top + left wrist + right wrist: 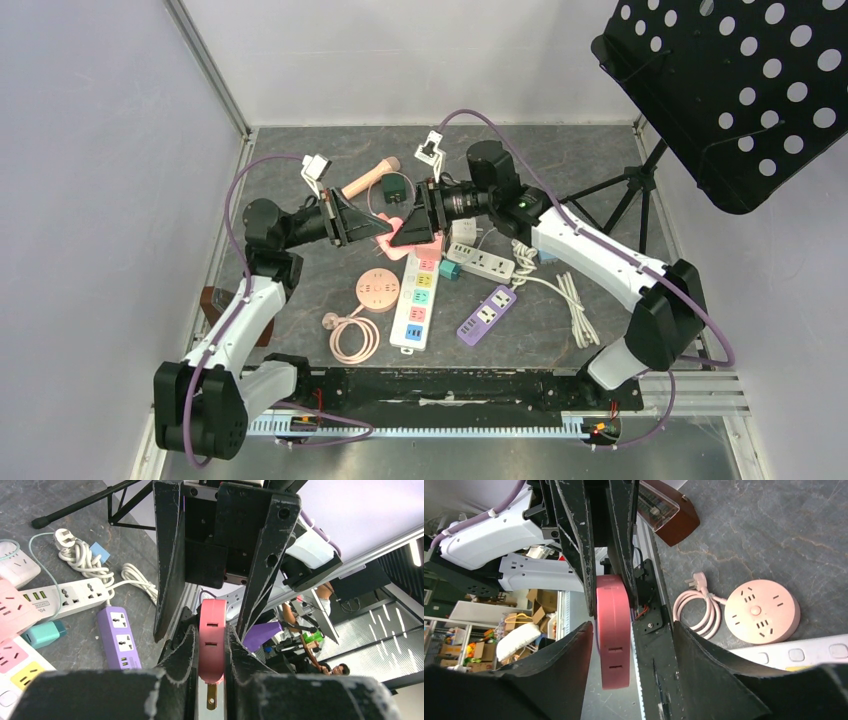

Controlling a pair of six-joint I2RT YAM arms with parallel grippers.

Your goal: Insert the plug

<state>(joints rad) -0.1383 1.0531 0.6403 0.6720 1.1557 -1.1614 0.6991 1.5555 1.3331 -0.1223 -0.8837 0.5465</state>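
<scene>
Handover in mid-air above the table (590, 165): left gripper (211, 647) is clenched on the pink plug (212, 625), taking its weight, while right gripper (631, 630) stands released around it, likely so one arm can aim it.

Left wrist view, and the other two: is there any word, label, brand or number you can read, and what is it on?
No text can be read in any view.
white power strip: small dark print near its USB end, too blurred to read.
purple power strip: only socket holes, no print visible.
pink plug: no marking visible.
round pink socket: only socket holes, no print visible.
</scene>
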